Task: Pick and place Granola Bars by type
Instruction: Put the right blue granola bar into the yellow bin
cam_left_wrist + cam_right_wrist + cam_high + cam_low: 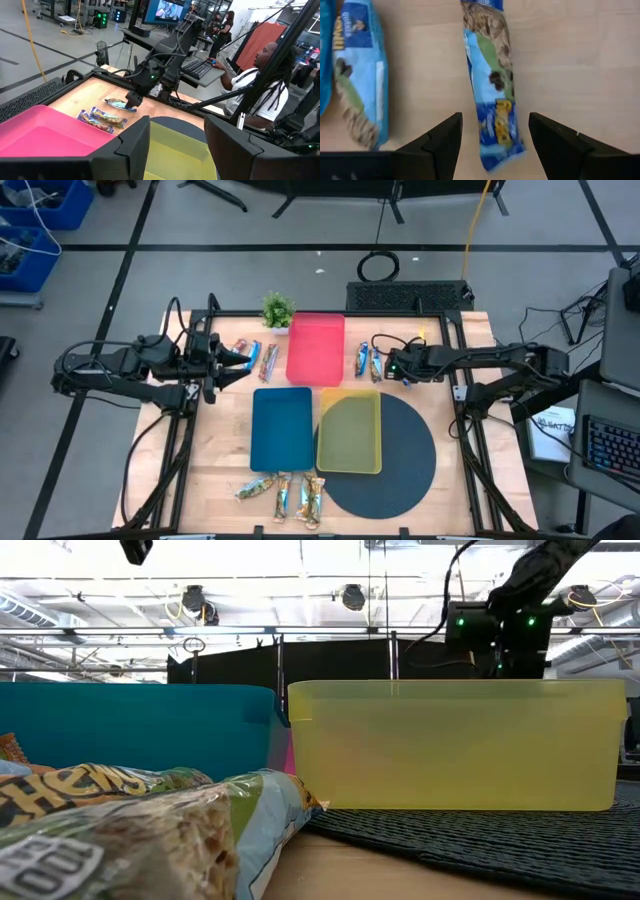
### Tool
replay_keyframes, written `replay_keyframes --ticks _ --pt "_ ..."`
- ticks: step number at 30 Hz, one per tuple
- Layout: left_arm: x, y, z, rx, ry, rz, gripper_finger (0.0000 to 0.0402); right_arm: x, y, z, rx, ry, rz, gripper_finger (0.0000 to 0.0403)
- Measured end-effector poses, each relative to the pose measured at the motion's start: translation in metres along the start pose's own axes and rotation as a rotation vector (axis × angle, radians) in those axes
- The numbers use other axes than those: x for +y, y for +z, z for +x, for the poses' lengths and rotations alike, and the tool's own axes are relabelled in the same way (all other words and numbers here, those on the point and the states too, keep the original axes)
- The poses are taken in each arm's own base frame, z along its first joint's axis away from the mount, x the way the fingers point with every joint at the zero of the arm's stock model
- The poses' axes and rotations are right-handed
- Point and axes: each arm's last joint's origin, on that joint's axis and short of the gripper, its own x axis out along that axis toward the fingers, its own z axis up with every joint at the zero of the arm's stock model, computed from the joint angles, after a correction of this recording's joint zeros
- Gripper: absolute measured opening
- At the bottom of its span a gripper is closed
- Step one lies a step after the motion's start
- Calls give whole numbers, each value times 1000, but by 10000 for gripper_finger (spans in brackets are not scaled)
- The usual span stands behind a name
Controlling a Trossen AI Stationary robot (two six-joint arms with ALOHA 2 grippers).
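The right gripper (392, 366) hangs low over the table's far right part, just right of the red tray (316, 348). Its two dark fingers (438, 142) stand wide apart and hold nothing. Between them, flat on the bare wood, lies a blue-wrapped granola bar (493, 85). Its glossy wrapper has a green patch, a printed picture of an oat bar with dark chips, and yellow lettering near one crimped end. A second blue granola bar (356, 75) of the same print lies just beside it, apart from it and roughly parallel. In the high view the second bar and a third one show as a small pair (368, 360) between the red tray and the gripper.

The left gripper (243, 361) is held above the table's far left side, fingers parted wide and empty. Just beside its tips lie three more bars (258, 359), one reddish, one bluish and one with red-orange on the wrapper. A small potted plant (278, 310) stands nearby, at the red tray's far left corner.

Near the front edge, a loose cluster of bars (283, 492) lies in front of the blue tray (282, 428), in tan, orange and pale blue wrappers; the exact count is hard to tell. The low view shows two of them up close, one with large "CHEWY" lettering (100, 790) and one pale wrapper with a printed oat bar (170, 840).

The yellow tray (349, 431) sits beside the blue one, partly on a dark round mat (405, 460). All three trays hold no bars.
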Motion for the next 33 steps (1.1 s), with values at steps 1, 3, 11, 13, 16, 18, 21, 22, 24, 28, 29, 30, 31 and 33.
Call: replay_keyframes --ticks 1,3,11,13,16,18,21,22,24,28,29,30,31,33 --pt "0 0 0 0 0 3 191 1 1 3 1 -3 -4 224" --pt "0 0 0 0 -3 6 191 4 2 8 19 0 -14 223" --pt "0 1 0 -4 -9 6 191 5 1 18 38 -42 -51 173" --pt "0 1 0 -5 -9 6 191 5 1 18 49 -35 -53 146" --pt "-1 1 0 -3 -14 10 191 5 2 14 54 -11 -63 88" --pt "-1 1 0 -3 -14 12 191 4 3 10 47 8 -66 38" --pt "-1 1 0 -4 -13 21 191 2 5 1 31 48 -83 17" --pt "-1 1 0 -4 -13 24 191 0 6 -2 29 54 -75 18" --pt "0 1 0 -5 -9 33 191 -3 6 -9 24 76 -63 15" --pt "0 1 0 -9 3 41 191 3 8 -37 19 172 -88 14" --pt "0 1 0 -10 4 41 191 5 9 -47 15 195 -95 14" --pt "0 1 0 -10 4 41 191 9 11 -57 6 224 -107 14" --pt "0 1 0 -10 5 41 191 13 13 -68 -3 256 -117 14" --pt "0 1 0 -11 7 41 191 23 17 -90 -23 324 -142 14"
